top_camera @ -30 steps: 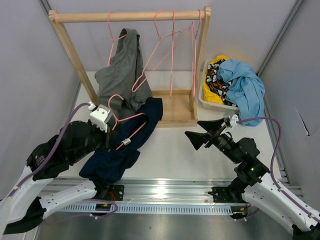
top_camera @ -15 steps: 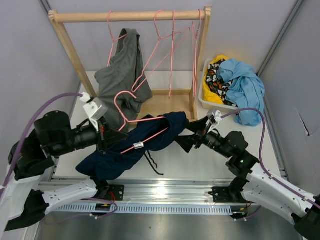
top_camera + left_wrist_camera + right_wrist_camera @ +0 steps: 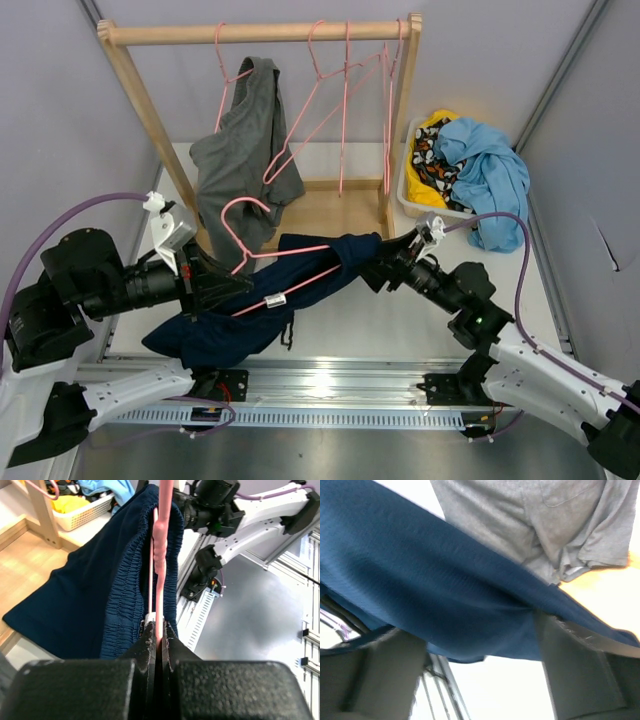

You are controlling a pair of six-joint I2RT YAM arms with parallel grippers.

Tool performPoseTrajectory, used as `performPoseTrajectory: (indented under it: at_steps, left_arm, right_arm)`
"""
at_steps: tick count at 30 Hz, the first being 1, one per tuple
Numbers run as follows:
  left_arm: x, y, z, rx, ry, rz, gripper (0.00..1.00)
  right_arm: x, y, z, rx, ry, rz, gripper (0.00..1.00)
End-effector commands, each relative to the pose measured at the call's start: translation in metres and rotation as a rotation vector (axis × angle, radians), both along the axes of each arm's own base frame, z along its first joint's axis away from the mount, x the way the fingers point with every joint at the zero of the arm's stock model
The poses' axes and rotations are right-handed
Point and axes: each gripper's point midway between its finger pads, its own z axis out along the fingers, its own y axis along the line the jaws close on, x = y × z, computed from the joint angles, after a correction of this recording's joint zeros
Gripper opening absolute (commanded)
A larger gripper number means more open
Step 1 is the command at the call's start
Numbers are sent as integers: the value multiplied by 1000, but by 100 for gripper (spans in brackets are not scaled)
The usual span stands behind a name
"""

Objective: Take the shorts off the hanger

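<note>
Left tool (image 3: pixel 158 630) is pinching shut on the wire of a pink hanger (image 3: pixel 161 555), holding it up off the counter (image 3: pixel 400 320) with the hook pointing toward the rack. Navy shorts (image 3: pixel 225 330) are hanging over that hanger; the bulk is sagging toward the near left edge of the counter and one end is stretching right. Right tool (image 3: pixel 380 262) is reaching in from the right, fingers (image 3: pixel 580 675) standing wide apart either side of that stretched end, not clamping it. Behind, a wooden clothes rack (image 3: pixel 260 32) is standing on the counter. It is carrying a grey shirt (image 3: pixel 245 150) on a hanger and several bare pink hangers (image 3: pixel 345 100). Far right, a white basket (image 3: pixel 408 195) is sitting beside the rack's base. A light blue garment (image 3: pixel 490 170) is spilling over its rim.
</note>
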Motion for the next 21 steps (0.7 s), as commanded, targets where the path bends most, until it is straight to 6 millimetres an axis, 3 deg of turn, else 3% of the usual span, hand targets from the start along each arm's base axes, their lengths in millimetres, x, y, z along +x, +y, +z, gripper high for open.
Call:
performPoseTrajectory:
  at_steps: [1,2,3,6,8,10,11,14,15,20,21]
  left_arm:
    - [-13,-9,28,-122,-36,-81,0]
    - [-12,-9,28,-124,-37,-74,0]
    - [-11,-9,26,-118,-33,-70,0]
    - [-6,-7,23,-102,-28,-39,0]
    - [-1,-2,16,-68,-13,0,0]
    - [0,0,8,-43,4,16,0]
    - [-1,1,3,-27,16,16,0]
    - [-3,5,-10,-1,38,25,0]
    - [-2,7,-14,6,45,34,0]
    - [-7,13,-26,20,75,45,0]
    - [-8,15,-26,14,74,49,0]
  right_arm:
    - [7,2,37,94,-87,-27,51]
    - [9,4,40,107,-92,-27,22]
    - [13,5,39,109,-80,-37,0]
    - [23,3,40,121,-65,-84,0]
    - [33,-16,47,144,-79,-197,0]
    - [43,-39,55,159,-87,-324,0]
    - [54,-65,62,176,-93,-451,0]
    - [69,-108,73,184,-110,-595,0]
    - [69,-120,86,205,-127,-619,0]
    - [93,-183,90,251,-70,-793,0]
    - [94,-187,89,257,-60,-795,0]
